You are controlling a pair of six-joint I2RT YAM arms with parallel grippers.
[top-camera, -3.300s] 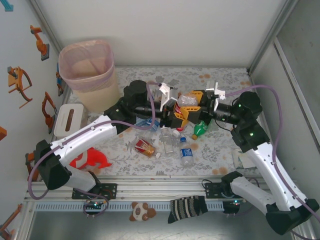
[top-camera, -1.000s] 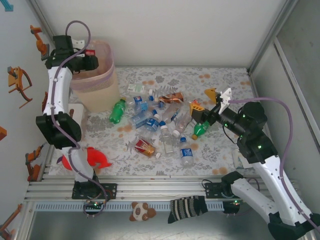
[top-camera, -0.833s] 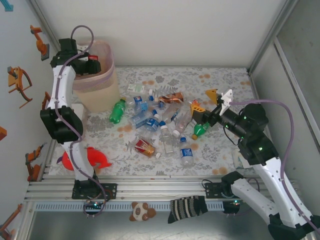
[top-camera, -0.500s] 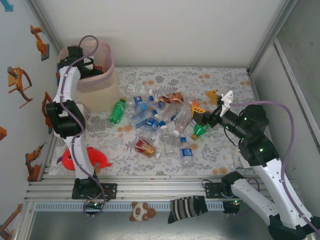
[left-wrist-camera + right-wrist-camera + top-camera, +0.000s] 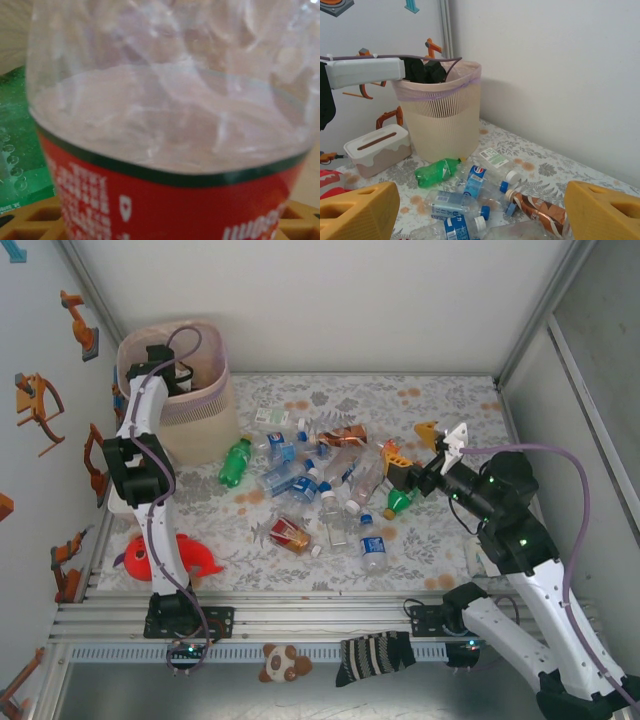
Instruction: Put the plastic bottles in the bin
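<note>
ok so the left claw [image 5: 173, 368] is dipped into the mouth of the bin [image 5: 200, 430], with its arm reaching up and over the rim. Its own camera has a red-label bottle [image 5: 165, 125] jammed right up against the lens. You get clear crinkly plastic on top, a thin dark green band, then red with white print. The waffle-grid yellow pads [image 5: 30, 225] peek out under it at both lower corners. It's too close and blurry to say if the claw is pinching that bottle or not, so I can't tell its state. A patch of green beaded plastic [image 5: 15, 165] sits behind the bottle on the left.

The right claw [image 5: 408, 442] is spread wide, with chunky orange wedge pads [image 5: 355, 210] and nothing between them. It hangs over the right side of the pile.

The bin is round, tapered, ribbed beige, with a thin pink bag folded over the rim. It stands at the far left of the table. The rest of the plastic bottles [image 5: 310, 485] lie on their sides on the flower-print cover [image 5: 450, 400]. They're mostly clear and crumpled, with blue labels and caps. One green bottle [image 5: 437, 172] lies near the bin's base, and there's a brown swirly-label one [image 5: 535, 210] too. A white box [image 5: 377, 145] with a slotted lid sits just beside the bin
</note>
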